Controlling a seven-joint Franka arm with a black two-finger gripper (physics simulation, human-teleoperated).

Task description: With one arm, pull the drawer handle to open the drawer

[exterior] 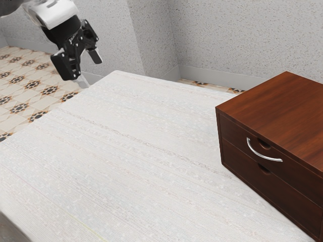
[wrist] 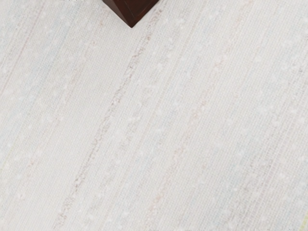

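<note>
Pale grained tabletop (exterior: 126, 166), glossy dark-wood cabinet (exterior: 282, 101), curved metal drawer handle (exterior: 260, 155), black pincer (exterior: 83, 64) spread apart

Cabinet (exterior: 282, 101) is polished dark wood, handle (exterior: 258, 155) shiny metal, table (exterior: 126, 151) matt.

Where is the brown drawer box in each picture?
Exterior view: the brown drawer box stands on the table at the exterior view's right, with its silver handle on the front.
Wrist view: one dark corner of the box juts in over the pale table.
Shared landmark: the white table with its long streaky lines.
</note>
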